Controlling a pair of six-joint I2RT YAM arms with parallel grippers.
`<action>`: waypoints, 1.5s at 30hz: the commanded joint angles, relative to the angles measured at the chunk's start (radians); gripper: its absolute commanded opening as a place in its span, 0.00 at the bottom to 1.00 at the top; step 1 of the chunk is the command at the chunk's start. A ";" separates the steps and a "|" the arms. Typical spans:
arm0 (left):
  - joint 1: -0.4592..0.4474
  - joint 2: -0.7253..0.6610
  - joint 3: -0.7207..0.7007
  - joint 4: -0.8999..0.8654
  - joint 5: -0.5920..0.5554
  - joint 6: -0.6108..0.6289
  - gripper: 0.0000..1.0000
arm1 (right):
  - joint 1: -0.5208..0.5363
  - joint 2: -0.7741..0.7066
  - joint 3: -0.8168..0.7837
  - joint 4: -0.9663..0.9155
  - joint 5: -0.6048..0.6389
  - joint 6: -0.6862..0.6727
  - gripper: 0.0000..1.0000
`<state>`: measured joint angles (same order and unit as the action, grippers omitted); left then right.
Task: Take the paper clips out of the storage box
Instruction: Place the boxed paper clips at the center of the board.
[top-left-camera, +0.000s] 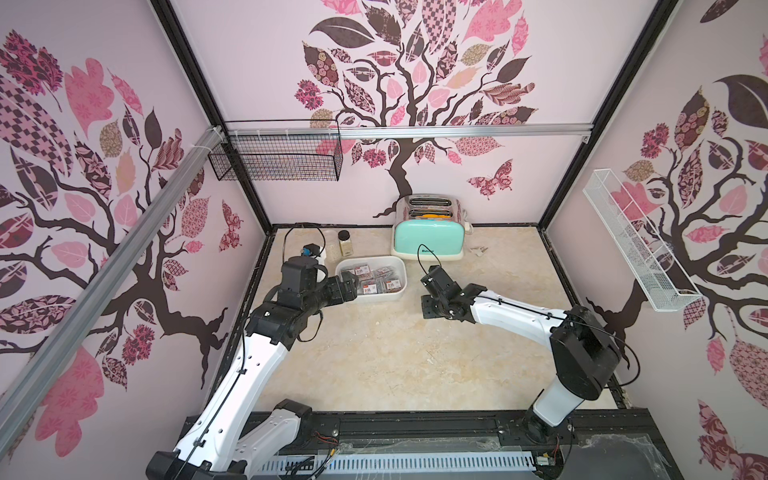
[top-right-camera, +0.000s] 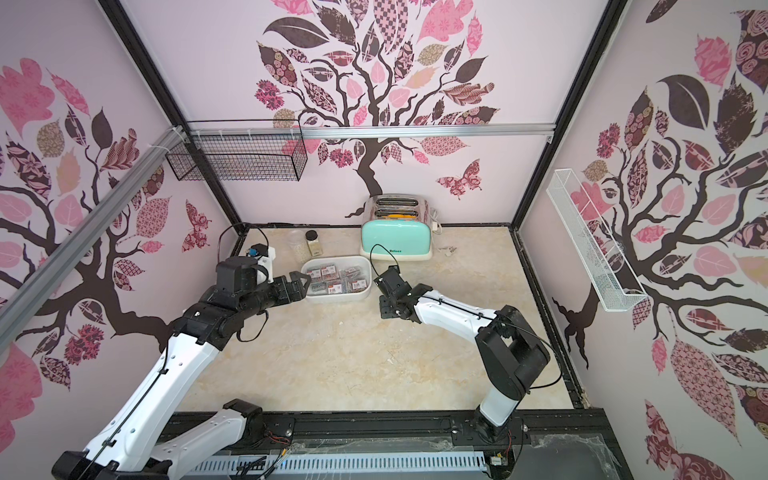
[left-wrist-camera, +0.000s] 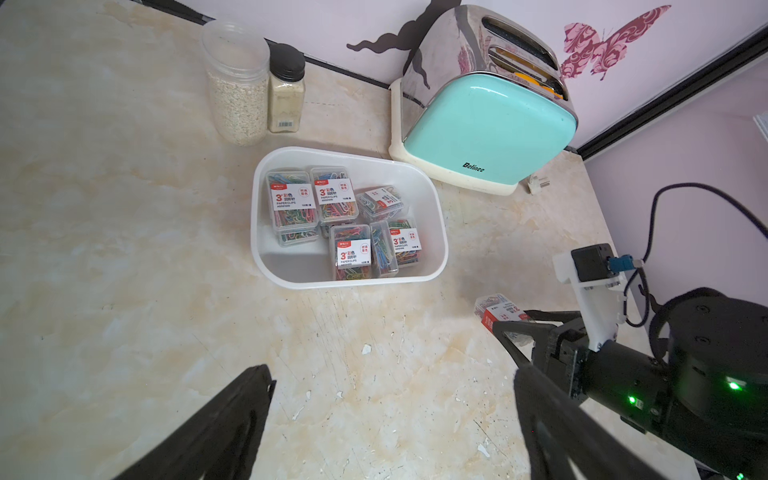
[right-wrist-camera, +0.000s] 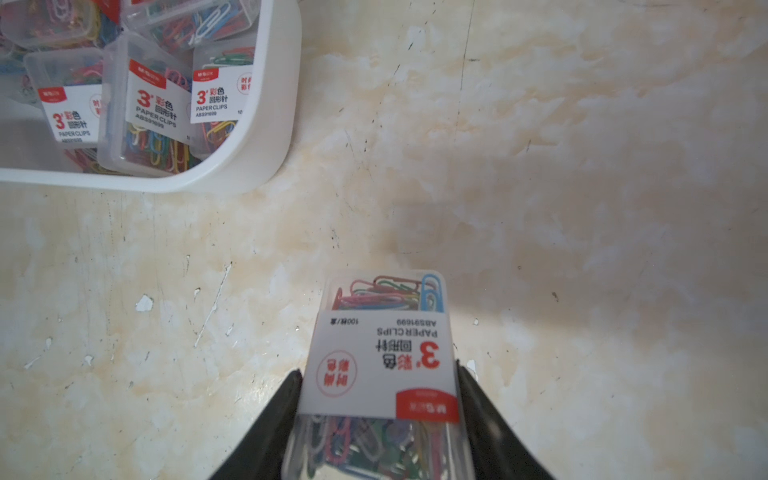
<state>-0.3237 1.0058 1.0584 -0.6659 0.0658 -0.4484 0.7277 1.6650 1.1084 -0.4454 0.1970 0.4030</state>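
Near the centre of both top views, on the marbled table (top-left-camera: 395, 353), just in front of the mint-green toaster (top-left-camera: 424, 243): the storage box (top-left-camera: 384, 296), white and low-walled. Inside it, a loose heap of the paper clips (left-wrist-camera: 291, 203) in flat clear cases with white labels and red marks. Some flat, some tipped on edge; at least six countable in the left wrist view.

At the lower middle of the right wrist view: the right gripper (right-wrist-camera: 379, 386), closed on the held case (right-wrist-camera: 380, 353). Gripped by its two long sides, label up, coloured clips showing at the far end. Outside the box, over bare table, with the box's rounded corner at the upper left of that frame. Lifted off the table.

At the left edge of the box in a top view: the left gripper (top-right-camera: 303, 284), spread wide, nothing between the fingers (left-wrist-camera: 232, 419). Black tips at the lower corners of the left wrist view, box ahead at mid-frame.

At the upper left of that view, behind the box: two clear jars (left-wrist-camera: 239, 95), side by side.
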 joint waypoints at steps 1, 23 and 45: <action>-0.020 0.015 0.026 0.027 -0.014 -0.003 0.96 | -0.004 0.033 -0.033 0.077 0.041 0.035 0.17; -0.038 0.039 0.021 0.051 0.002 0.004 0.96 | 0.018 0.062 -0.170 0.063 0.006 0.128 0.39; -0.038 0.031 -0.007 0.075 -0.003 0.001 0.98 | 0.018 0.079 -0.119 -0.009 -0.012 0.103 0.61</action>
<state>-0.3592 1.0489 1.0618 -0.6151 0.0650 -0.4484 0.7422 1.7214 0.9752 -0.3874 0.2031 0.5083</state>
